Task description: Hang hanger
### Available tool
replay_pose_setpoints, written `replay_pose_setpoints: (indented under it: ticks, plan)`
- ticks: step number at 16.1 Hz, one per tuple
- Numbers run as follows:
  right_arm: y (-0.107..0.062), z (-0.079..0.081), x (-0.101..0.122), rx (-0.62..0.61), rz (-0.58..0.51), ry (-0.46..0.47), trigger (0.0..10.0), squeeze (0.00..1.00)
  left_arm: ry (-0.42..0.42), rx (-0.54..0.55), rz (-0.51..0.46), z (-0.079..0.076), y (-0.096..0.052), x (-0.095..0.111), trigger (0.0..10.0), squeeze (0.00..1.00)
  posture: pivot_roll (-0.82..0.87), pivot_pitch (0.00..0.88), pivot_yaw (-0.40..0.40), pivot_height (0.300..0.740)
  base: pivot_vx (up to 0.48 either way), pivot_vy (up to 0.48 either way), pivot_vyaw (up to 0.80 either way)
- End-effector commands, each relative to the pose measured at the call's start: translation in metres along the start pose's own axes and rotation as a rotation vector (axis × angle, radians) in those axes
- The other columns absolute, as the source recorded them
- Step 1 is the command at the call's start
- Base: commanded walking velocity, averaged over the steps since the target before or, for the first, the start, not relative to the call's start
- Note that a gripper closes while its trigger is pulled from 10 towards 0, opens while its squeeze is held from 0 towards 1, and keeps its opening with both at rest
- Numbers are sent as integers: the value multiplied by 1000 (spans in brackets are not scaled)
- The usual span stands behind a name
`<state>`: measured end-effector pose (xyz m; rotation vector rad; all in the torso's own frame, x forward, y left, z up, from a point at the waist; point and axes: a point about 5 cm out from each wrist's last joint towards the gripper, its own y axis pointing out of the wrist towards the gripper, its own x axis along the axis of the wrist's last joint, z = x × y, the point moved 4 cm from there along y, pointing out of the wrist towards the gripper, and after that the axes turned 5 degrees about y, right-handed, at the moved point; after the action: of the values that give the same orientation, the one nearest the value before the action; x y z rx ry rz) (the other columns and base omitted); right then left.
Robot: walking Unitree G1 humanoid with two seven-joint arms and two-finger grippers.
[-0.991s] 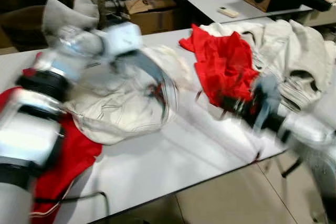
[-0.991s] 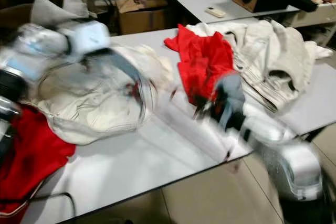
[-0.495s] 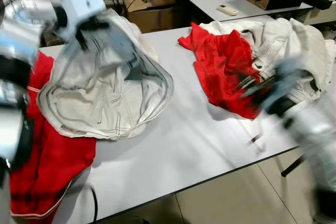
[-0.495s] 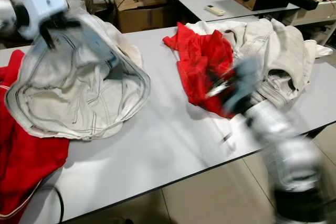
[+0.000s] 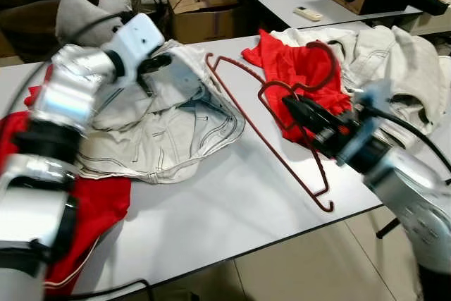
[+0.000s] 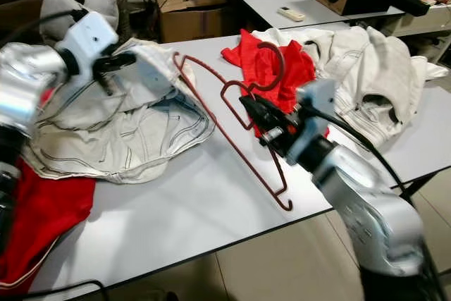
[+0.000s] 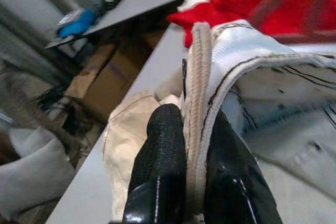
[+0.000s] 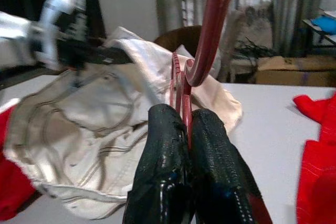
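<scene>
— Why do we hold the hanger (image 5: 282,125) like that?
— Our right claw (image 6: 262,116) is clenched on its neck, hook up over the red cloth (image 5: 296,79), one end resting near the surface's (image 5: 232,209) front edge, so it can slide into the garment.
— And the left claw (image 7: 195,145)?
— It pinches the white garment's (image 5: 169,125) hem, arm stretched toward the far edge, lifting the opening.
</scene>
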<state>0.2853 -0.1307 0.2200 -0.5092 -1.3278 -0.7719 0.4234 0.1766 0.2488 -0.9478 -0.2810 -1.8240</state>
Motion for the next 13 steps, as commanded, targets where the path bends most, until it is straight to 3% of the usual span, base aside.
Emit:
replay_pose_setpoints:
  ticks: [1,2,6,8,9,13]
  plan:
    - [-8,9,5,51,-1,-12,10000,0,1,68,-39,6,0,11,0,0,-79,0,43,740,0,0,0]
    - [-21,16,-3,100,71,-5,10000,0,17,81,-48,3,6,18,0,0,-84,0,41,740,0,0,0]
    - [-38,22,-22,137,197,46,10000,0,-23,75,-94,-17,13,30,0,0,-91,0,39,740,0,0,0]
    - [-34,13,-38,72,241,62,10000,0,-62,48,-122,-36,11,35,0,0,-96,0,39,740,0,0,0]
    - [-25,2,-45,-12,233,81,10000,0,-81,11,-133,-52,6,39,0,0,-87,1,40,740,0,0,0]
    - [-8,-8,-50,-88,191,167,10000,0,-110,-48,-129,-83,-10,45,0,0,-47,20,-6,740,0,0,0]
